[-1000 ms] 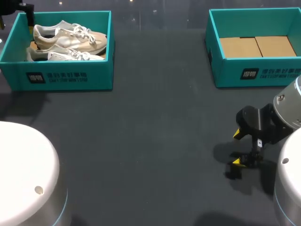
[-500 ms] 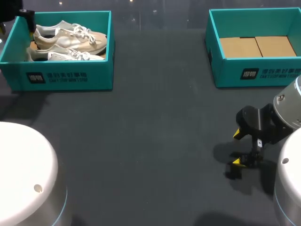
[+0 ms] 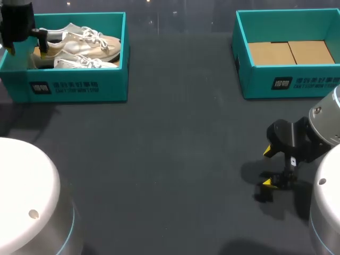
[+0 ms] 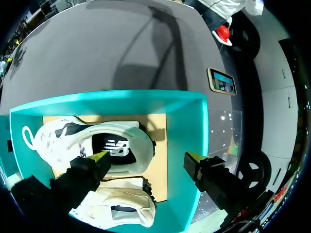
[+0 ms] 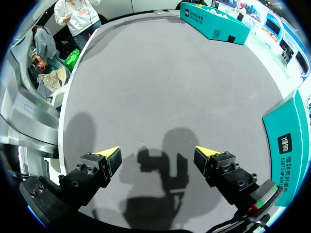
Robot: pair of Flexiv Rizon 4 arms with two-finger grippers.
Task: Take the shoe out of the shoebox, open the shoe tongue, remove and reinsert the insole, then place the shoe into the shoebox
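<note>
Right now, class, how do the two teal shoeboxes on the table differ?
The left shoebox holds two pale shoes; the right shoebox shows only its brown cardboard floor. The left gripper hangs open over the left shoebox; no gripper is over the right shoebox. Both are teal, lidless, with dark print in front.

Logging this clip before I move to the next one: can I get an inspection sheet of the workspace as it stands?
Surface: dark grey table, flat.
Job's things: two pale shoes lying in the teal left shoebox; teal right shoebox holds only its cardboard floor.
Clutter: a phone at the table's edge.
Grippers: left claw open over the shoes' heel end; right claw open above bare table.
Cables: black cables on the right gripper.
Surroundings: people beyond the table.
</note>
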